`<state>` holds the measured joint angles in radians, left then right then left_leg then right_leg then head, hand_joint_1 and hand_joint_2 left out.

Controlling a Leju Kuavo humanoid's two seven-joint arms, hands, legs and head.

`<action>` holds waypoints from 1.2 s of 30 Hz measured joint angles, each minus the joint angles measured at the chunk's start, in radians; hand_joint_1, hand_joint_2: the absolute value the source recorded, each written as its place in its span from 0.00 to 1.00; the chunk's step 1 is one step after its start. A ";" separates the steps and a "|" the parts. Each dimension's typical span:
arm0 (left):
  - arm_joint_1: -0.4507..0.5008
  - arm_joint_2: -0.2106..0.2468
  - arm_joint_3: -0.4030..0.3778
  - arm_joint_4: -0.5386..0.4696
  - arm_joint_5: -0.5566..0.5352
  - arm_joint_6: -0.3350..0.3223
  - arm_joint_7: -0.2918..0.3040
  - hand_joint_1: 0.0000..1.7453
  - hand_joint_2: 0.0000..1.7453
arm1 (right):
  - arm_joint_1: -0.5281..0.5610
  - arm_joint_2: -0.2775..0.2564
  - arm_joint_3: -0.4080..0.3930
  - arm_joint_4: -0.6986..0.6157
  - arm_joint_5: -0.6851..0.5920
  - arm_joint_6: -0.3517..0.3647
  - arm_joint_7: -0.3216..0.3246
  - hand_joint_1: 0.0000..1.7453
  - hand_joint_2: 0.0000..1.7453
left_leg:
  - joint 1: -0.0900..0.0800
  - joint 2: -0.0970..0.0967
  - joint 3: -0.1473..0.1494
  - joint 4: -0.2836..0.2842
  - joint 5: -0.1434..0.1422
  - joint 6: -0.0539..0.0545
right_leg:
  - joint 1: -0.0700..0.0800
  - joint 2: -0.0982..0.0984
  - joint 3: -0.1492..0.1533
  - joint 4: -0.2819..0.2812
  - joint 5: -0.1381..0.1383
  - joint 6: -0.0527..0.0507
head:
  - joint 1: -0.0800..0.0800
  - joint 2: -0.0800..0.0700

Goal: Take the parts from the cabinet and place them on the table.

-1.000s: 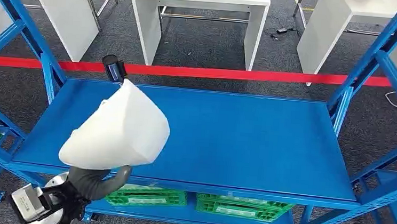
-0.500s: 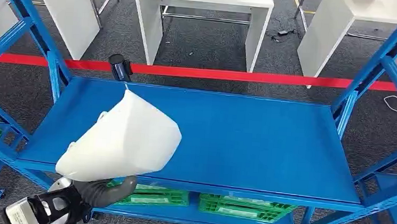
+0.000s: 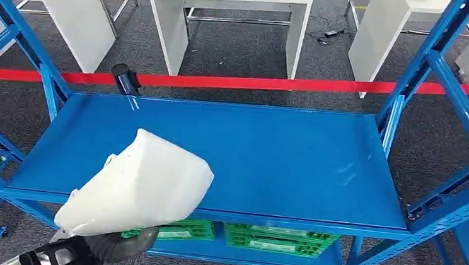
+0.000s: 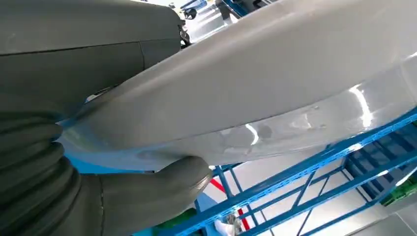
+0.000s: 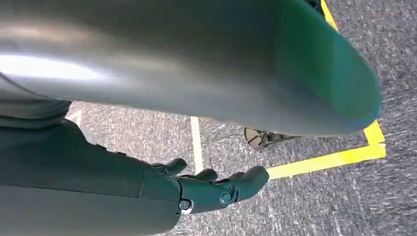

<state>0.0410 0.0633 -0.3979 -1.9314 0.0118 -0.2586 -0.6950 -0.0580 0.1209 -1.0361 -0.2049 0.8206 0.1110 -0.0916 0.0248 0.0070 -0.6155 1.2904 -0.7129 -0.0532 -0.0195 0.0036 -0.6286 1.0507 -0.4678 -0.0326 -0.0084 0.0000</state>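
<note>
Over the blue shelf (image 3: 268, 160), left hand (image 3: 115, 246) gripping a smooth, glossy white part (image 3: 139, 185); right hand (image 5: 216, 189) empty, fingers apart.

Glossy smooth white plastic part (image 3: 142, 185), smooth painted blue metal shelf (image 3: 281, 155), rough grey carpet floor (image 3: 238, 50).

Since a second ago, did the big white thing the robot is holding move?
Yes. The white part held by the left hand has come back toward the robot: it now overhangs the blue shelf's front edge, farther from the black post.
</note>
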 joint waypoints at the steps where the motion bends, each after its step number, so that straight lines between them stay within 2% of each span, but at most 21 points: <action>1: 0.003 0.001 0.000 0.000 0.000 0.000 0.000 1.00 1.00 | 0.000 0.000 0.000 0.000 0.000 0.000 0.000 0.00 0.00 | 0.000 0.000 -0.006 0.025 -0.001 0.002 | 0.003 0.000 -0.007 0.000 0.006 -0.001 | 0.000 0.000; 3: 0.005 0.004 0.000 0.000 0.000 0.000 0.000 1.00 1.00 | 0.000 0.000 0.000 0.000 0.000 0.000 0.000 0.00 0.00 | -0.004 -0.001 0.050 -0.061 0.060 0.014 | 0.008 0.001 -0.020 0.000 0.018 0.000 | -0.002 0.000; 5: 0.005 0.004 0.000 -0.004 0.006 -0.007 0.003 1.00 1.00 | -0.001 0.000 0.000 0.000 0.000 -0.002 -0.002 0.00 0.00 | -0.012 -0.002 0.162 -0.253 0.127 0.033 | 0.010 0.003 -0.030 0.001 0.032 0.005 | -0.003 0.000; 6: 0.004 0.004 0.000 -0.007 0.011 -0.015 0.006 1.00 1.00 | 0.000 0.002 0.000 0.000 -0.002 -0.003 -0.004 0.00 0.00 | -0.018 -0.002 0.179 -0.288 0.112 0.031 | 0.012 0.004 -0.032 0.000 0.040 0.012 | -0.003 0.000; 7: 0.005 0.004 0.000 -0.008 0.016 -0.018 0.008 1.00 1.00 | 0.000 0.002 0.000 0.000 -0.004 -0.004 -0.008 0.00 0.00 | -0.022 -0.002 0.173 -0.282 0.139 0.029 | 0.010 0.003 -0.030 -0.004 0.046 0.019 | -0.003 0.000; 8: 0.002 0.004 0.000 -0.010 0.018 -0.023 0.009 1.00 1.00 | -0.001 0.001 0.000 0.000 -0.004 -0.005 -0.013 0.00 0.00 | -0.026 -0.002 0.164 -0.287 0.136 0.034 | 0.008 0.002 -0.032 -0.004 0.054 0.027 | -0.006 0.000; 10: 0.001 0.004 0.000 -0.013 0.018 -0.024 0.015 1.00 1.00 | 0.000 0.000 0.000 0.000 0.000 -0.005 -0.017 0.00 0.00 | -0.024 -0.001 0.152 -0.292 0.155 0.051 | 0.011 0.002 -0.034 -0.018 0.075 0.043 | -0.006 0.000; 11: -0.003 0.003 0.000 -0.013 0.015 -0.024 0.016 1.00 1.00 | 0.000 -0.005 0.000 0.000 0.006 -0.005 -0.018 0.00 0.00 | -0.018 0.003 0.143 -0.296 0.170 0.058 | 0.003 0.002 -0.040 -0.009 0.060 0.045 | -0.005 0.000; 13: -0.007 0.003 0.000 -0.013 0.011 -0.024 0.022 1.00 1.00 | 0.000 -0.006 0.000 0.000 0.011 0.003 -0.018 0.00 0.00 | -0.018 0.004 0.116 -0.296 0.191 0.073 | 0.004 0.001 -0.070 0.073 -0.055 0.051 | 0.003 0.000; 15: -0.015 0.000 0.000 -0.010 0.002 -0.023 0.026 1.00 1.00 | -0.002 -0.007 0.000 0.000 0.021 0.005 -0.018 0.00 0.00 | -0.019 0.006 0.085 -0.293 0.213 0.074 | 0.004 0.001 -0.105 0.225 -0.150 0.058 | 0.007 0.000; 17: -0.025 -0.005 0.000 -0.006 -0.010 -0.017 0.033 1.00 1.00 | -0.003 -0.007 0.002 0.000 0.029 0.008 -0.020 0.00 0.00 | -0.019 0.007 0.056 -0.284 0.231 0.071 | 0.004 0.001 -0.093 0.277 -0.130 0.061 | 0.009 0.000; 19: -0.033 -0.011 -0.003 -0.006 -0.018 -0.016 0.038 1.00 1.00 | -0.005 -0.008 0.003 0.000 0.028 0.012 -0.029 0.00 0.00 | -0.019 0.009 0.030 -0.274 0.245 0.065 | 0.003 0.000 -0.008 0.183 -0.064 0.060 | 0.010 0.000; 20: -0.045 -0.014 -0.009 -0.004 -0.019 -0.017 0.041 1.00 1.00 | -0.007 -0.009 0.003 0.000 0.024 0.013 -0.035 0.00 0.00 | -0.019 0.009 0.018 -0.266 0.250 0.062 | 0.003 -0.001 0.064 0.087 -0.050 0.057 | 0.010 0.000; 21: -0.056 -0.018 -0.015 -0.001 -0.019 -0.019 0.043 1.00 1.00 | -0.010 -0.010 0.002 0.000 0.019 0.014 -0.039 0.00 0.00 | -0.020 0.008 0.009 -0.257 0.254 0.057 | 0.004 -0.004 0.118 0.001 -0.088 0.050 | 0.012 0.000; 25: -0.091 -0.024 -0.029 0.019 -0.014 -0.015 0.048 1.00 1.00 | -0.011 -0.013 0.002 0.000 0.019 0.015 -0.055 0.00 0.00 | -0.021 0.009 0.004 -0.260 0.279 0.030 | 0.014 0.000 0.117 -0.023 -0.079 0.022 | 0.009 0.000; 26: -0.098 -0.024 -0.030 0.025 -0.011 -0.013 0.049 1.00 1.00 | -0.010 -0.013 0.002 0.000 0.019 0.016 -0.055 0.00 0.00 | -0.020 0.006 -0.005 -0.256 0.282 0.025 | 0.005 -0.004 0.105 -0.032 -0.062 0.011 | 0.011 0.000; 29: -0.118 -0.024 -0.035 0.037 -0.004 -0.001 0.051 1.00 1.00 | -0.012 -0.017 0.002 0.000 0.015 0.017 -0.052 0.00 0.00 | -0.015 0.001 -0.051 -0.117 0.125 0.008 | 0.006 -0.005 0.066 -0.032 -0.029 -0.003 | 0.000 0.000; 31: -0.124 -0.024 -0.042 0.044 -0.005 0.013 0.055 1.00 1.00 | -0.011 -0.017 0.002 0.000 0.014 0.019 -0.052 0.00 0.00 | -0.014 0.001 -0.074 0.014 0.068 0.001 | 0.007 -0.005 0.037 -0.030 -0.007 -0.002 | -0.003 0.000; 33: -0.130 -0.024 -0.048 0.047 -0.014 0.025 0.064 1.00 1.00 | -0.012 -0.017 0.002 0.000 0.014 0.021 -0.052 0.00 0.00 | -0.013 0.001 -0.034 0.002 0.117 0.001 | 0.007 -0.005 0.009 -0.027 0.013 0.003 | -0.005 0.000; 35: -0.137 -0.026 -0.052 0.047 -0.024 0.033 0.073 1.00 1.00 | -0.012 -0.016 0.002 0.000 0.015 0.022 -0.053 0.00 0.00 | -0.012 -0.001 0.073 -0.139 0.181 0.007 | 0.006 -0.004 -0.014 -0.022 0.031 0.009 | -0.006 0.000; 36: -0.144 -0.028 -0.056 0.046 -0.026 0.036 0.077 1.00 1.00 | -0.013 -0.015 0.002 0.000 0.015 0.024 -0.052 0.00 0.00 | -0.012 -0.003 0.137 -0.232 0.166 0.011 | 0.006 -0.003 -0.019 -0.018 0.040 0.015 | -0.008 0.000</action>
<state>-0.1029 0.0355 -0.4540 -1.8853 -0.0141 -0.2228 -0.6180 -0.0714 0.1057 -1.0342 -0.2045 0.8351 0.1347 -0.1438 0.0123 0.0042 -0.4785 1.0583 -0.5474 -0.0417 -0.0131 0.0006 -0.6477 1.0330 -0.4281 -0.0179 -0.0160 0.0000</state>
